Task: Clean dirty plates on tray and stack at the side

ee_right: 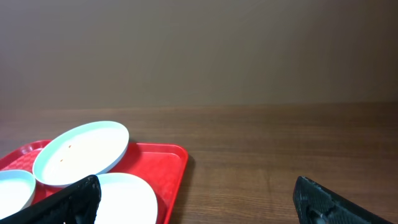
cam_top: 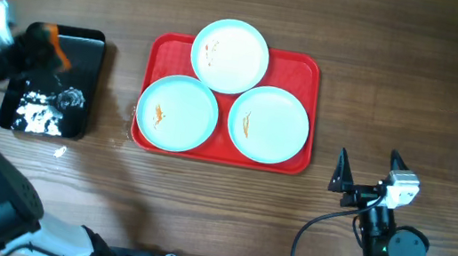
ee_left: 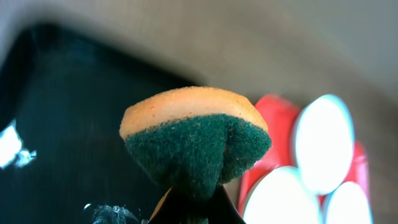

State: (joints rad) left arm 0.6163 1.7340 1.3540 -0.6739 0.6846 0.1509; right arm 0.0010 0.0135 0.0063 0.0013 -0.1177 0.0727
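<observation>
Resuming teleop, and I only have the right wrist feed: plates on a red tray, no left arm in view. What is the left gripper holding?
Observer: The left gripper is shut on a sponge, orange on one side with a green scrub side.
Operator: Where is it?
Observer: Over the black tray, to the left of the red tray, not over any plate.
Operator: Which plates are dirty?
Observer: All three have orange smears: back plate, front-left plate, front-right plate. All three are on the red tray, none stacked at the side.
</observation>
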